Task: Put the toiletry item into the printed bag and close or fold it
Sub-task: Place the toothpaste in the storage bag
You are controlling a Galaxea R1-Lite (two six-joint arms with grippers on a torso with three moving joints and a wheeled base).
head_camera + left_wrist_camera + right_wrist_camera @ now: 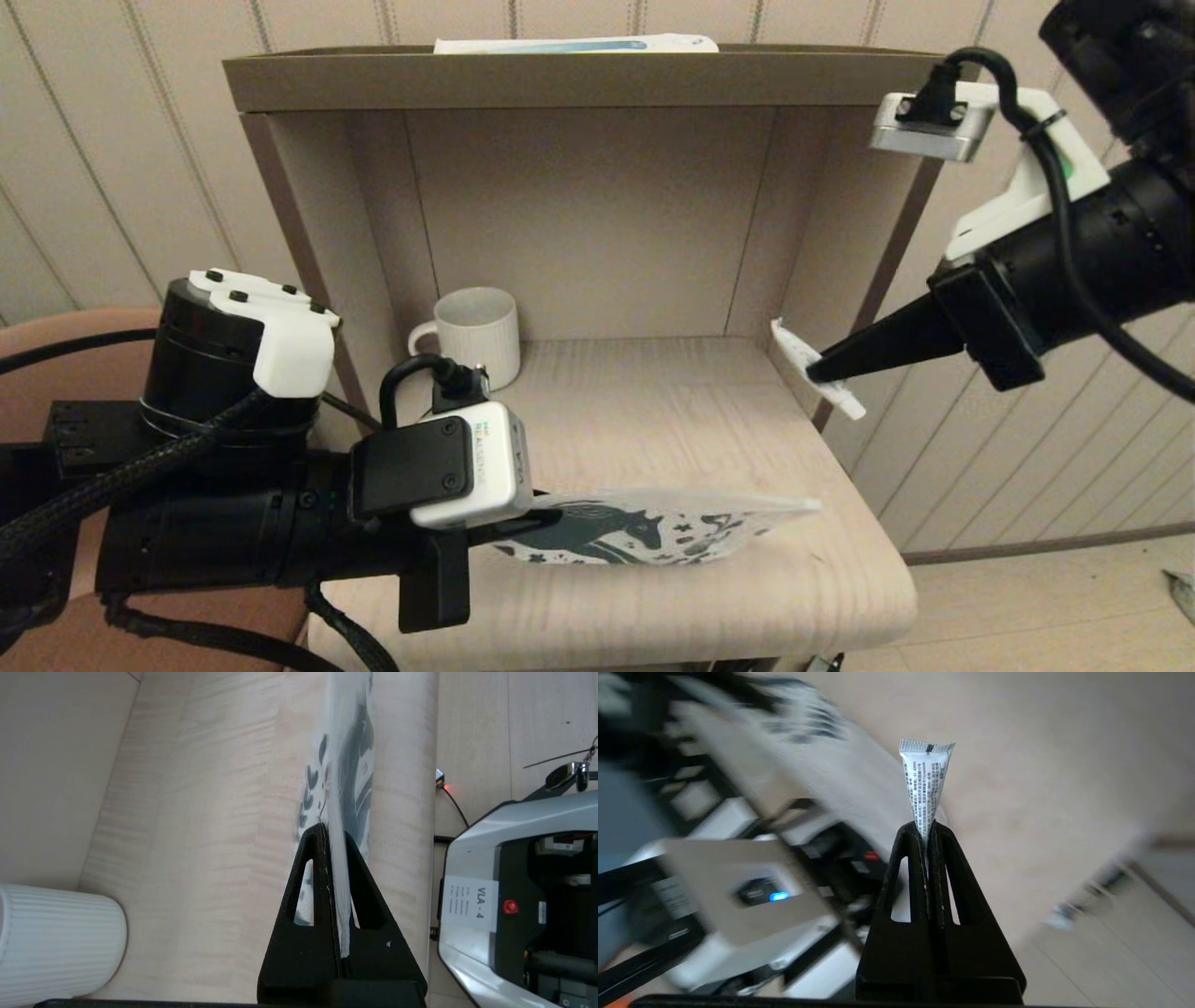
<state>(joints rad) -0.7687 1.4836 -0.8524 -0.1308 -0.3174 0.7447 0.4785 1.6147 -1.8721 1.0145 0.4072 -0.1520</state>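
The left gripper is at the front left of the wooden shelf, and its two fingers are pressed together on one end of the printed bag. The bag is held upright on edge over the shelf surface, near the front edge, with the teal horse print facing the front; its far end points to the robot's right. In the left wrist view the bag shows edge-on, coming out from between the closed fingers. The right gripper is at the right side wall of the shelf, above the surface and well apart from the bag. It pinches a small white toiletry tube, whose crimped end sticks out beyond the fingertips. A white ribbed mug stands in the back left corner of the shelf, behind the left gripper.
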